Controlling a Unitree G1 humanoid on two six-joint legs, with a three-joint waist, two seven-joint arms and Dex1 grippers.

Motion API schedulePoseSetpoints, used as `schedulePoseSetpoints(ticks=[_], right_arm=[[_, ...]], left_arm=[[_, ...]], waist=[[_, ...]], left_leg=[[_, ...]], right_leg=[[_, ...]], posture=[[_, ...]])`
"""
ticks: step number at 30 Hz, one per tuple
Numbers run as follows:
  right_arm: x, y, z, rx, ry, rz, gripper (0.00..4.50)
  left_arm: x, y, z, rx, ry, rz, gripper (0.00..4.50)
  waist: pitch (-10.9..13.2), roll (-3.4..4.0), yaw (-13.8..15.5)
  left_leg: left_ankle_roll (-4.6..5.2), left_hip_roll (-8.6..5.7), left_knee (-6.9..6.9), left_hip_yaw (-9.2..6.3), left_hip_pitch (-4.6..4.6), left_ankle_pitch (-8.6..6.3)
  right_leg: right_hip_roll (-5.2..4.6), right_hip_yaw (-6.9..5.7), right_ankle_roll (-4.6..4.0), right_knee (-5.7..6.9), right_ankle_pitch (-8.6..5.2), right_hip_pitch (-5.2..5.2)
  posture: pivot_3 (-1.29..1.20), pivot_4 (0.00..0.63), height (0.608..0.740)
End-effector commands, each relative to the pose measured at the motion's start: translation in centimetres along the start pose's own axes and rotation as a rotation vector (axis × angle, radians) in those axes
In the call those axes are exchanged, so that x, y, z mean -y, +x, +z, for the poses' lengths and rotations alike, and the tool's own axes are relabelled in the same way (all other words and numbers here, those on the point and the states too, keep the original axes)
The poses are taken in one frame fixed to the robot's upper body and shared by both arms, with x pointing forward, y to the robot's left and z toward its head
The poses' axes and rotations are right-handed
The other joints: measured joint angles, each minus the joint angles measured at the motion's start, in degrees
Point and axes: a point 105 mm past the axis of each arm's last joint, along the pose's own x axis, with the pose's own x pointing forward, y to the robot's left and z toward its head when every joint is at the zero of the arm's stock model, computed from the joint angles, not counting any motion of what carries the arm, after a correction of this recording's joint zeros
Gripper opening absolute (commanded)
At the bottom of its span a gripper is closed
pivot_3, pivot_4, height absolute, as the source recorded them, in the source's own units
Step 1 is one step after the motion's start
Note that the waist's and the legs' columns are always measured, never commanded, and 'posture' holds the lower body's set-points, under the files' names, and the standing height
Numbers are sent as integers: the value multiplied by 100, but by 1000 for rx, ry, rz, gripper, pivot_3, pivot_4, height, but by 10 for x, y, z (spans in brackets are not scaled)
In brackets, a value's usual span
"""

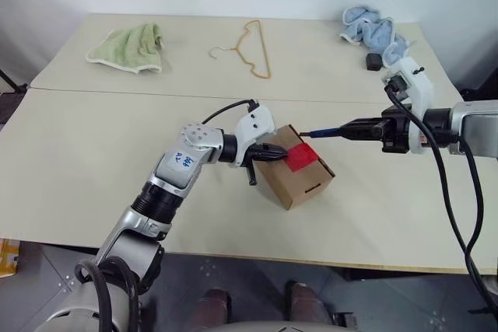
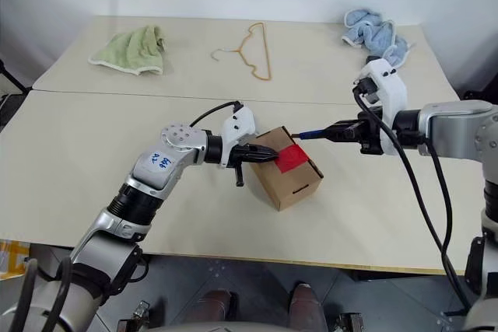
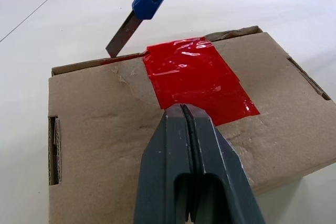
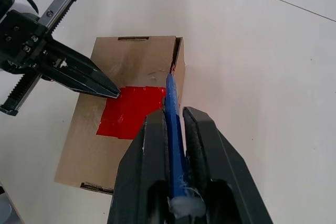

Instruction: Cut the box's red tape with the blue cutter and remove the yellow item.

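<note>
The brown cardboard box (image 1: 299, 180) lies closed on the table, with the red tape (image 1: 305, 155) across its top seam. My left gripper (image 1: 282, 153) is shut and empty, and its tips rest on the box top at the tape's edge (image 3: 197, 80). My right gripper (image 1: 352, 127) is shut on the blue cutter (image 1: 323, 132). The cutter's blade (image 3: 122, 35) reaches the box's far top edge, at the seam just beside the tape. The box is shut and the yellow item is hidden.
At the back of the table lie a pale green cloth (image 1: 128, 46), a gold wire hanger (image 1: 250, 48), a light blue cloth (image 1: 373, 29) and a small black object (image 1: 374, 61). A seam (image 1: 117, 92) runs across between the two tabletops.
</note>
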Motion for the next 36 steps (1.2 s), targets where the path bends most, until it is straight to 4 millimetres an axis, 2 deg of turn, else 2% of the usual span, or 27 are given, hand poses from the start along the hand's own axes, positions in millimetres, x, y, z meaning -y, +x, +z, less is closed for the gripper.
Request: schedulePoseSetpoints(ticks=[1,6,15,25,33,36], right_arm=[[1,-11,20,76,-40,-21,153],[1,-11,26,92,-49,-22,153],[-7,-3,9,39,-30,30,153],[-8,-2,3,9,-21,30,153],[-12,0,0,-135,-48,43,153],[-14,3,7,-164,-50,58,153]], left_arm=[[3,2,-4,-15,-2,-6,0],[4,2,-4,-13,-2,-7,0],[3,1,-4,-14,1,-5,0],[2,0,-5,-17,1,-1,0],[4,4,-5,-11,1,-3,0],[5,5,-6,-10,-1,-6,0]], waist=[[0,0,0],[0,0,-1],[0,0,-1],[0,1,-2],[-1,1,-9],[-1,2,-9]], left_leg=[[0,0,0,0,0,0],[0,0,1,0,0,0],[0,0,3,0,0,0],[0,0,4,0,0,0],[0,0,5,0,0,0],[0,-1,5,1,0,0]], right_leg=[[0,0,0,0,0,0],[0,0,0,1,0,0],[0,0,0,4,0,0],[0,0,0,6,0,0],[0,0,0,7,0,-1],[0,0,0,6,0,-1]], posture=[[0,150,740],[0,150,740],[0,150,740],[0,150,740],[0,150,740],[0,150,740]])
